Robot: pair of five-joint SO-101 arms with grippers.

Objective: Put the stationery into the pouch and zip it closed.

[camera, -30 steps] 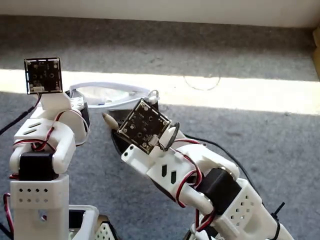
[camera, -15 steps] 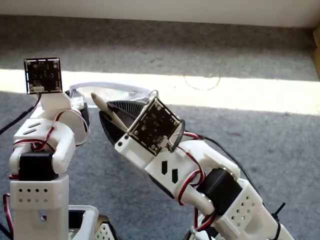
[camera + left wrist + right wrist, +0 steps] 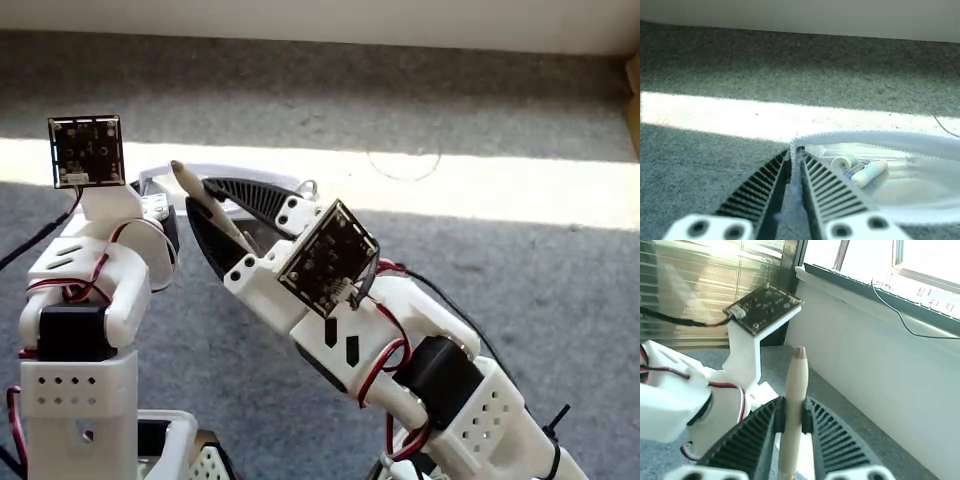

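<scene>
Right gripper (image 3: 794, 409) clamps a tan pen (image 3: 796, 375), raised off the carpet (image 3: 715, 60) near the pouch (image 3: 920, 145). Left gripper (image 3: 794, 162), jaws narrow, pinches the pouch's corner. Pouch lies open, markers (image 3: 867, 172) inside.

Indoor room, office or home, can't tell which. Grey carpet (image 3: 520, 290) all over, sun stripe (image 3: 500, 190) across it. White wall (image 3: 875, 385), dark ledge (image 3: 850, 281), bright window (image 3: 925, 255) above, slatted blinds (image 3: 695, 290) off to side.
</scene>
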